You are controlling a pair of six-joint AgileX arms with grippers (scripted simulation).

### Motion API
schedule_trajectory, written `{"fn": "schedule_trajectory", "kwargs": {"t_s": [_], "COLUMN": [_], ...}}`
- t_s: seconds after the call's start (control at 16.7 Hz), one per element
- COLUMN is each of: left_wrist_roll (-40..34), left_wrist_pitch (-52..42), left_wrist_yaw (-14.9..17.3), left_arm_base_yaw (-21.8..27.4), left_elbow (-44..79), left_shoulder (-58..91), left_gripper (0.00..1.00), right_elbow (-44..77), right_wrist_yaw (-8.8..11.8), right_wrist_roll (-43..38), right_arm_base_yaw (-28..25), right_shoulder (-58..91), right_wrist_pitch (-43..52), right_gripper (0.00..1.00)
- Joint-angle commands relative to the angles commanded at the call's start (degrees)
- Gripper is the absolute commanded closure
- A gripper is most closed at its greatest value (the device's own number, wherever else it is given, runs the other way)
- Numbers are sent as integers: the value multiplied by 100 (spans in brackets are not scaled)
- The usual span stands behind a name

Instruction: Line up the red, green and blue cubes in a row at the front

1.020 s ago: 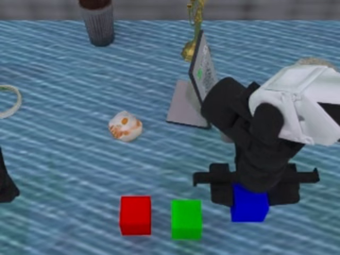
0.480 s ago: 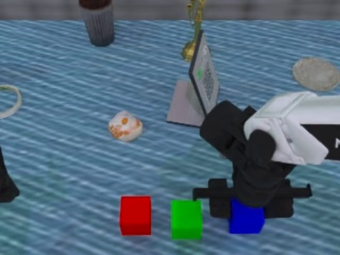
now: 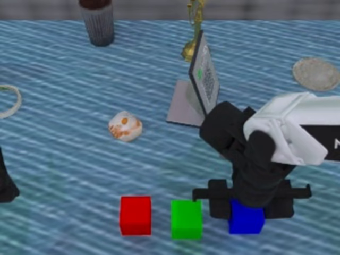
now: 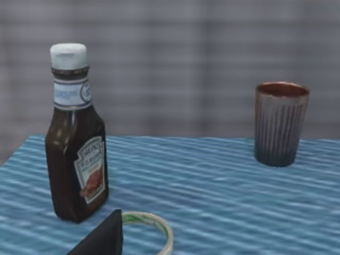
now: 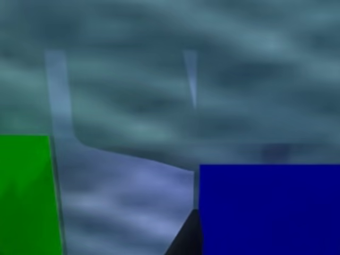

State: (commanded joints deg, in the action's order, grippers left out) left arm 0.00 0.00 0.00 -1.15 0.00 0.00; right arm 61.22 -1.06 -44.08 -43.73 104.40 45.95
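Three cubes stand in a row near the table's front edge: the red cube [image 3: 135, 214] on the left, the green cube [image 3: 186, 218] in the middle, the blue cube [image 3: 247, 223] on the right. My right gripper [image 3: 247, 211] reaches down onto the blue cube and is shut on it. In the right wrist view one dark finger [image 5: 187, 236] lies against the side of the blue cube [image 5: 268, 207], with the green cube [image 5: 26, 194] a gap away. My left gripper [image 3: 4, 186] is parked at the table's left edge, open and holding nothing.
A white-and-orange blotched lump [image 3: 125, 127] lies mid-table. Behind the right arm stands a tilted grey panel on a base [image 3: 199, 79]. Along the back are a ribbed cup [image 3: 97, 22], a brass figure [image 3: 193, 29] and a round disc [image 3: 316, 73]. A tape ring [image 3: 10, 101] and sauce bottle [image 4: 77, 138] sit far left.
A second ago my right arm sat higher and further back; it has come down and slightly left with the blue cube. Nothing has moved in the last half second.
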Motion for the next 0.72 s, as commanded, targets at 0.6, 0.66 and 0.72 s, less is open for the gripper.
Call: {"fn": "schedule_trajectory", "kwargs": {"t_s": [0.6, 0.66, 0.72], "left_wrist_roll": [0, 0, 0], "left_wrist_pitch": [0, 0, 0], "left_wrist_yaw": [0, 0, 0], "left_arm_base_yaw": [0, 0, 0], "left_elbow": [0, 0, 0], "left_shoulder": [0, 0, 0], "left_gripper": [0, 0, 0], "right_elbow": [0, 0, 0], "right_wrist_yaw": [0, 0, 0], "right_wrist_roll": [0, 0, 0], "right_arm_base_yaw": [0, 0, 0], "right_shoulder": [0, 0, 0], "right_wrist_pitch": [0, 0, 0], "right_gripper": [0, 0, 0]}}
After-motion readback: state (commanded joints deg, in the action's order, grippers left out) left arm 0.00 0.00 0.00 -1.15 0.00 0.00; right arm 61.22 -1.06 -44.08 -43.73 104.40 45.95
